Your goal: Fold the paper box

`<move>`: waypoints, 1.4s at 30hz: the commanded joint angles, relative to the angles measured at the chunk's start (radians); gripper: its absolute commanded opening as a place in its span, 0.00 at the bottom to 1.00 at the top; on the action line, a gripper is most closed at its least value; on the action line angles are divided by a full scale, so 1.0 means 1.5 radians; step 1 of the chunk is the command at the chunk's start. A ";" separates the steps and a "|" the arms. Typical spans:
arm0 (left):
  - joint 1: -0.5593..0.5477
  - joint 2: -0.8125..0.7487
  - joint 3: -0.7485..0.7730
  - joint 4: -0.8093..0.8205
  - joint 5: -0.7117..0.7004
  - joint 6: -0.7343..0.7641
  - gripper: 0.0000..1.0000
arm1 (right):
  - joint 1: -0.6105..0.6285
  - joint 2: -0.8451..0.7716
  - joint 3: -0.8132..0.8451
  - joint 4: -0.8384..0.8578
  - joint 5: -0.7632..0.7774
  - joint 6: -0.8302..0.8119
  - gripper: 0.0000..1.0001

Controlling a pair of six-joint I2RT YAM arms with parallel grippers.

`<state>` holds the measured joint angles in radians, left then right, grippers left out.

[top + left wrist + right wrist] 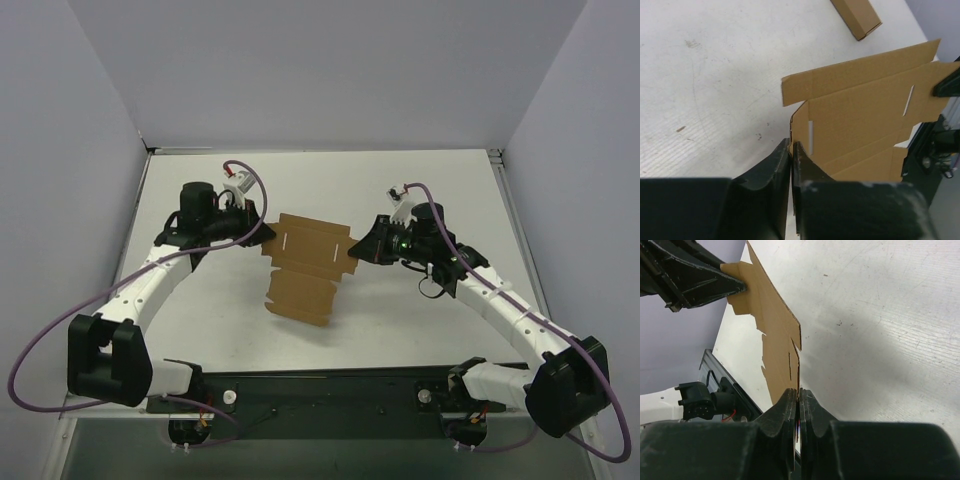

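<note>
The paper box (305, 262) is a brown kraft sheet with slots, flaps and crease lines, held up off the white table between both arms. My left gripper (267, 236) is shut on its left edge; in the left wrist view the jaws (791, 146) pinch the corner of the box (860, 115). My right gripper (353, 252) is shut on the right edge. In the right wrist view the sheet (777, 340) runs edge-on from those jaws (799, 391) toward the left gripper's fingers (715, 282) at the far end. A lower panel (300, 298) hangs toward the table.
A narrower plain brown cardboard rectangle (856, 16) lies on the table beyond the box in the left wrist view. The black base plate (320, 390) spans the near edge. Grey walls enclose the table (330, 185) on three sides.
</note>
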<state>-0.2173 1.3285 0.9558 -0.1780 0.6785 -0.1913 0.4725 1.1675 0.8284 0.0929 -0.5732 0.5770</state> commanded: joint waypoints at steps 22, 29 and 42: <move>-0.153 -0.081 0.014 -0.037 -0.008 0.179 0.00 | 0.026 -0.091 0.047 -0.128 0.087 -0.268 0.63; -0.153 -0.080 0.019 -0.051 0.036 0.192 0.00 | 0.074 -0.085 0.045 -0.123 0.136 -0.321 0.61; -0.160 -0.077 0.023 -0.066 0.065 0.202 0.00 | 0.116 -0.040 0.087 -0.115 0.115 -0.344 0.48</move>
<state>-0.4458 1.2224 0.9623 -0.2707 0.7383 0.0910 0.6300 1.0885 0.8951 -0.0982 -0.3817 0.0864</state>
